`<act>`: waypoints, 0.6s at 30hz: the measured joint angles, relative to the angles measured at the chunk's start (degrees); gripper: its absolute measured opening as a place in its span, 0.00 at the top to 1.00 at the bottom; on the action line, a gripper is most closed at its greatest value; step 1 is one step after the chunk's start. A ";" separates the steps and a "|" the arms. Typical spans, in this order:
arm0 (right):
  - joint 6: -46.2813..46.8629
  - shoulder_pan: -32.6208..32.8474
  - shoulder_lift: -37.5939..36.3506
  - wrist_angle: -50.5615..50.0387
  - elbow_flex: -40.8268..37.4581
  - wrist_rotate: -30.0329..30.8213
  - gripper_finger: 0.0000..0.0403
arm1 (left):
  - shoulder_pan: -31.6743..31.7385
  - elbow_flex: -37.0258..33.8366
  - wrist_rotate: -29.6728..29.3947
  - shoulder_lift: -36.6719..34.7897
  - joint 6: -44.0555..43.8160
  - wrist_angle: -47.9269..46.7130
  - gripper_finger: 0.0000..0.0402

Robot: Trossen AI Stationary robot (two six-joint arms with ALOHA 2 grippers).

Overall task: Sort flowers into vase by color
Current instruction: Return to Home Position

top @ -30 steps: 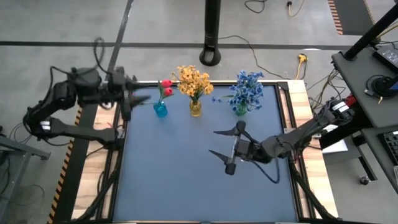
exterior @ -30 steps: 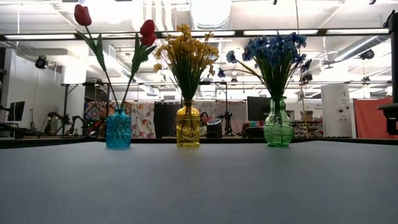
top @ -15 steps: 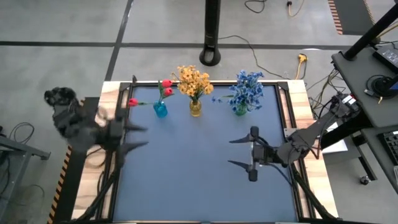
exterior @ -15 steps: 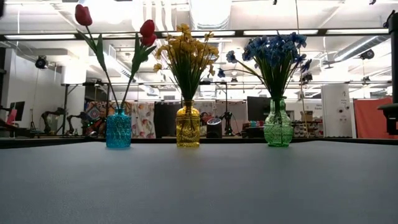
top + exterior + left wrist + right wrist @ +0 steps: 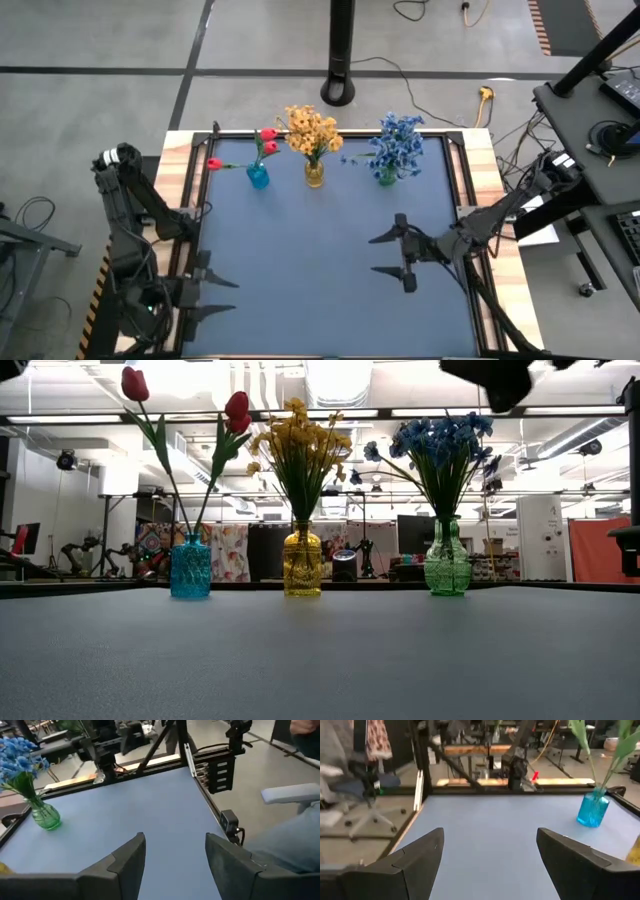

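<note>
My right jaws are released: the two dark fingers (image 5: pixel 415 862) stand wide apart and nothing is between them. They hang above the bare counter (image 5: pixel 300 300), well apart from the yellow vase (image 5: pixel 314 175), to its right and toward my own side. My left jaws are released too, with the fingers (image 5: pixel 125 865) spread and empty. They are farther again from the yellow vase, to its left, at the counter's edge near the corner on my side.

Going outward from the jaws, I come to three vases in one row at the far side of the counter. The yellow vase is the middle one and it holds the yellow flowers (image 5: pixel 312 128). Near it on the left stands the blue vase (image 5: pixel 258 178) with the red tulips (image 5: pixel 268 138). One bud (image 5: pixel 214 163) leans away from the yellow vase, out toward the counter's edge, but its stem goes down into the blue vase. To the right of the yellow vase, the green vase (image 5: pixel 386 178) carries the blue flowers (image 5: pixel 396 140).

I see no loose flower lying on the counter. So I judge that the sorting itself is finished, each colour in its own vase. I think what is left is only to bring both arms to their rest places.
</note>
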 joint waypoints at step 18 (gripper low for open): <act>-13.60 -14.65 -3.04 7.74 -4.15 -14.75 0.29 | 19.25 -12.36 18.23 -9.76 21.27 7.72 0.98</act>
